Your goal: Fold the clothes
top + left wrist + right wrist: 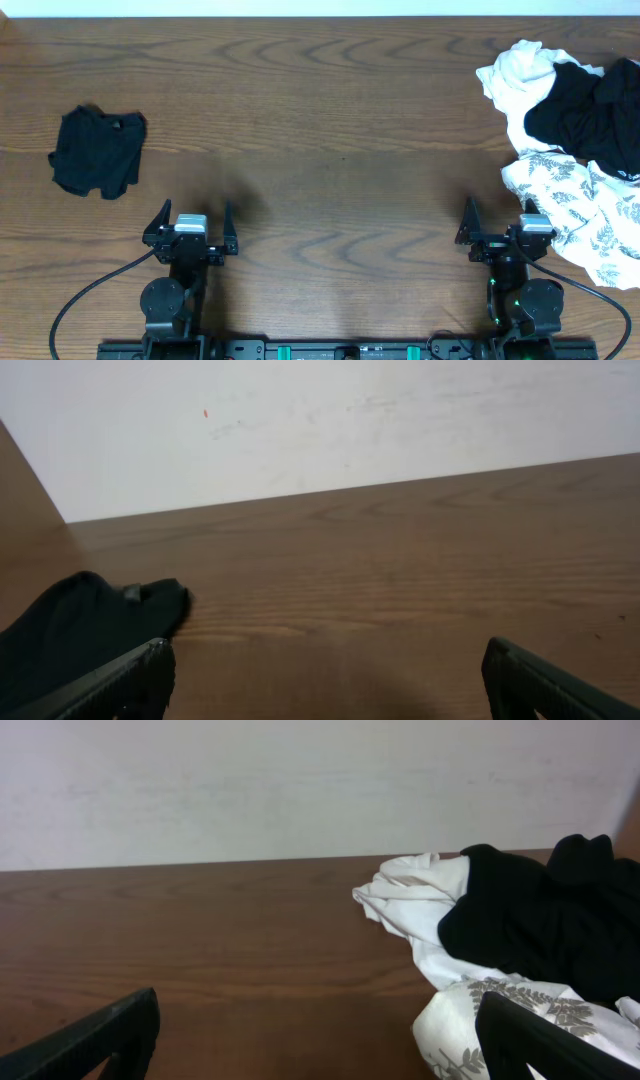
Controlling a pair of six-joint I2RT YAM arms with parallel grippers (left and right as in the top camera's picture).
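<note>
1. Pile of clothes (570, 140): heaped at the far right of the table, running off the right edge of the overhead view. Unsorted, crumpled, nothing laid flat.
   - White garment (515, 65): bunched at the far-left corner of the pile; its folds are loose, not made.
   - Black garment (585, 115): lies on top of the white one, rumpled.
   - Leaf-print garment (575, 200): white with grey leaves, nearest the robot, spilling toward the right arm.
2. Small black bundle (97, 150): alone at the left of the table, well apart from the pile. Compact but with an uneven outline; whether it counts as folded cannot be told.
3. Right gripper (498, 218): fingers spread wide, nothing between them. Its outer finger sits just beside the hem of the leaf-print garment; touching or not cannot be told.
4. Left gripper (195, 216): fingers spread wide, holding nothing; near the small black bundle, which shows just past its left finger in the wrist view, apart from it.
5. Table (330, 120): dark wood grain, bare between the two lots of cloth.
6. Progress, as judged: early. At most one item is dealt with; the pile of at least three garments is untouched. Each needs pulling out, spreading on the open middle, and folding.
</note>
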